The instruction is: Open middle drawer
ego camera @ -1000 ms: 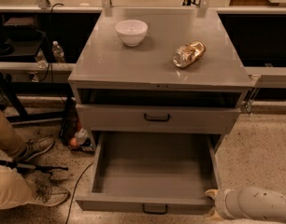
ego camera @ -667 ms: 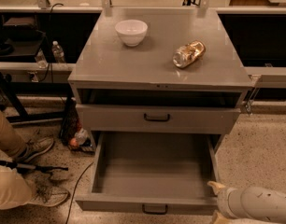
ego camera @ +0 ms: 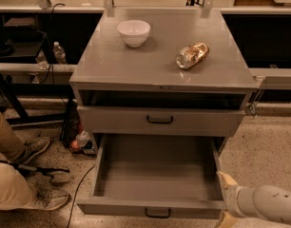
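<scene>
The middle drawer (ego camera: 157, 172) is pulled far out of the grey cabinet (ego camera: 164, 56), and its deep plain grey inside is bare. Its small black loop handle (ego camera: 158, 213) is on the front panel at the bottom edge of the view. Above it a closed drawer front (ego camera: 117, 121) carries a black handle (ego camera: 160, 119), with a dark gap under the cabinet top. My gripper (ego camera: 225, 201) is at the lower right, just outside the drawer's front right corner. Its cream fingers (ego camera: 227, 180) are spread apart and hold nothing.
A white bowl (ego camera: 134, 32) and a golden can (ego camera: 192, 54) sit on the cabinet top. A person's legs and shoes (ego camera: 12, 175) are on the floor at the left, with cables (ego camera: 76, 194), a water bottle (ego camera: 59, 52) and a black frame behind.
My gripper has shifted a little upward along the drawer's right front corner and its fingers show more spread. The drawer has not moved.
</scene>
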Motion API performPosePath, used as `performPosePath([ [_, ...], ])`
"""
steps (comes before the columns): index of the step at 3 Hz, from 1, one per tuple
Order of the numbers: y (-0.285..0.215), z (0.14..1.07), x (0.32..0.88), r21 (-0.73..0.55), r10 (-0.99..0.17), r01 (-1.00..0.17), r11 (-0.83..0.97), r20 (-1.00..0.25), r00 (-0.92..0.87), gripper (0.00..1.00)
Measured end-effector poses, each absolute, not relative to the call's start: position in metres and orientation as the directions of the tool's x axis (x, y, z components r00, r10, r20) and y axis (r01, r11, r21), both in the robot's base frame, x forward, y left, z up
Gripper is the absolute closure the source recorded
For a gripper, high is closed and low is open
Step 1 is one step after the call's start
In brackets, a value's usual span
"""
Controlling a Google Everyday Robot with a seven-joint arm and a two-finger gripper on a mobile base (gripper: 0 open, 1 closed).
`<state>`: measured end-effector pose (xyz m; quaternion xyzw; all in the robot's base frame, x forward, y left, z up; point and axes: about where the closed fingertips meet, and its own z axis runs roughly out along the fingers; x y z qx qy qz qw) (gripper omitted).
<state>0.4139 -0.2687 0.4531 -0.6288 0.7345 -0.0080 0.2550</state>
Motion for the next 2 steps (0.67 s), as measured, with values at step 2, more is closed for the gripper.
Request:
performPosePath([
  [2, -0.37, 0.549, 0.459, -0.391, -0.926, -0.884, 0.255, -0.364, -0.106, 0.0],
])
